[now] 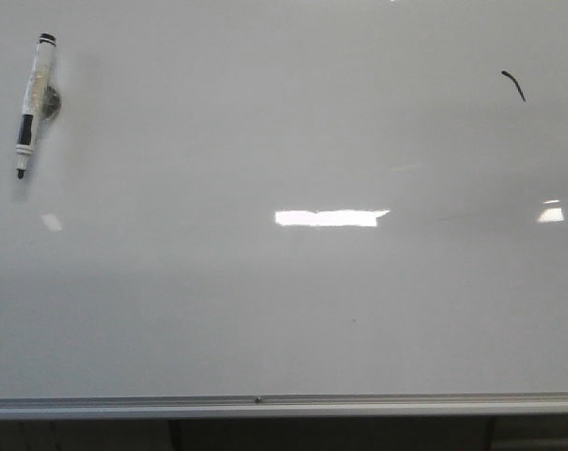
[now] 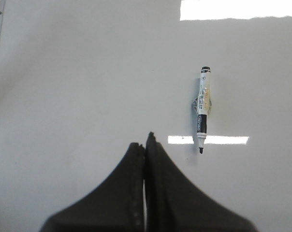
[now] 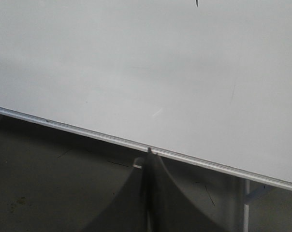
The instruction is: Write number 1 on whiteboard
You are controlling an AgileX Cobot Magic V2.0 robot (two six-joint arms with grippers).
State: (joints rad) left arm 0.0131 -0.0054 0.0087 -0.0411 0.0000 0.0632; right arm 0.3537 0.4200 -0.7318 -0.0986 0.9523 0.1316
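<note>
Whiteboard fills my front feed: marker pen lying at far left, beyond my clenched left fingers; number 1 stroke at far right. Right fingers, pressed together, hover at its silver edge.

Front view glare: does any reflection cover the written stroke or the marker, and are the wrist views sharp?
Front view: bright reflections sit mid-whiteboard, clear of the number 1 and marker pen. Left wrist view: a glare bar touches the marker's tip; fingers blurred. Right wrist view: dim, fingers blurred.
</note>
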